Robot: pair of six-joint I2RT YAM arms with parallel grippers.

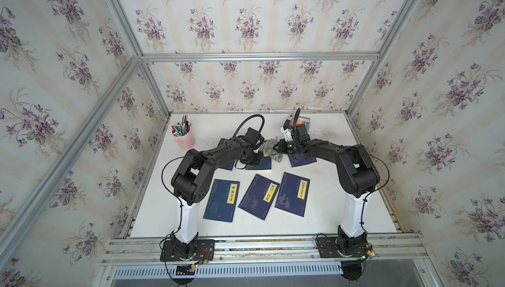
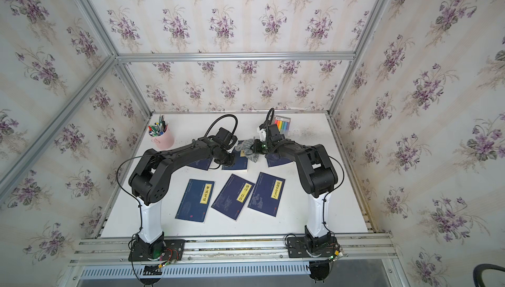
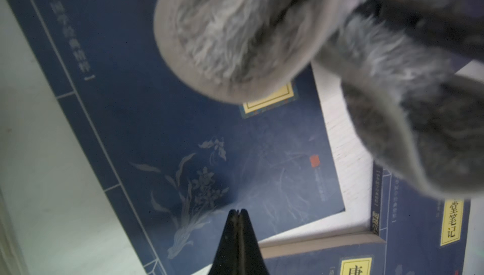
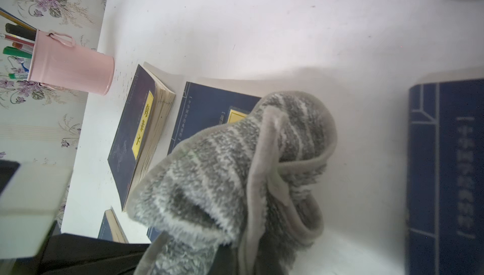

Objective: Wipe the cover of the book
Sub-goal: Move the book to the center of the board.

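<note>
The book (image 1: 262,165) (image 2: 238,165) is dark blue with a yellow title label and lies in the middle of the back row. My left gripper (image 3: 238,211) (image 1: 252,160) is shut and empty, its tips down on the cover (image 3: 157,129) near the flower drawing. My right gripper (image 1: 279,149) (image 2: 256,149) is shut on a fluffy grey cloth (image 1: 270,147) (image 4: 235,169) (image 3: 235,38). The cloth hangs over the label end of the book (image 4: 207,108). It hides the right jaws, and I cannot tell if it touches the cover.
Two more blue books flank it, at back left (image 1: 228,165) and back right (image 1: 300,160). Three others (image 1: 221,201) (image 1: 259,197) (image 1: 292,194) lie in a front row. A pink pen cup (image 1: 184,138) and a box of coloured markers (image 1: 302,123) stand at the back.
</note>
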